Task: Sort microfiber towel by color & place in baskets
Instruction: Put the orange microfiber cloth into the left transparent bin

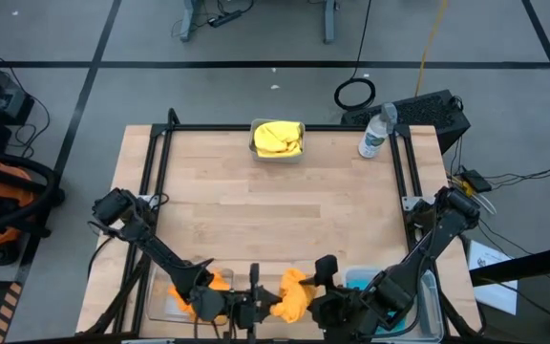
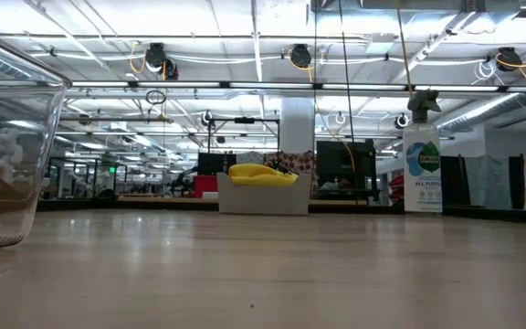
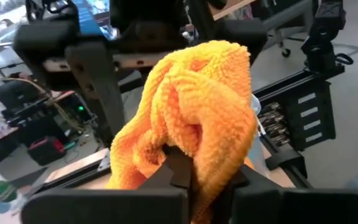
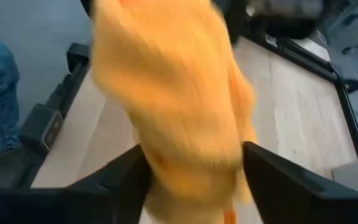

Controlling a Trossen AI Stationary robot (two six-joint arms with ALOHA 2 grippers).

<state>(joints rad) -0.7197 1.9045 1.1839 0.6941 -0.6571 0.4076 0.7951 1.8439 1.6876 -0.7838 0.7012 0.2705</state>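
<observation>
Orange towel (image 1: 296, 294), yellow towel (image 1: 277, 137), blue towel (image 1: 361, 283)

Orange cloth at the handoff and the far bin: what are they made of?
Orange cloth: soft microfiber-like fabric, matte; fuzzy looped pile, bunched folds where the left tool pinches it. Far bin: probably plastic, opaque greyish walls with rounded corners, yellow cloth inside.

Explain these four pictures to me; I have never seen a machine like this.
It is a robot with two dark arms at a wooden table. One camera looks straight down, one sits level with the tabletop, and one rides on each wrist. The left gripper is shut on an orange towel at the table's near edge. The right gripper has its fingers spread either side of that towel. At the far edge stands a small basket with a yellow towel, and a spray bottle beside it. A blue towel lies under the right arm.
</observation>
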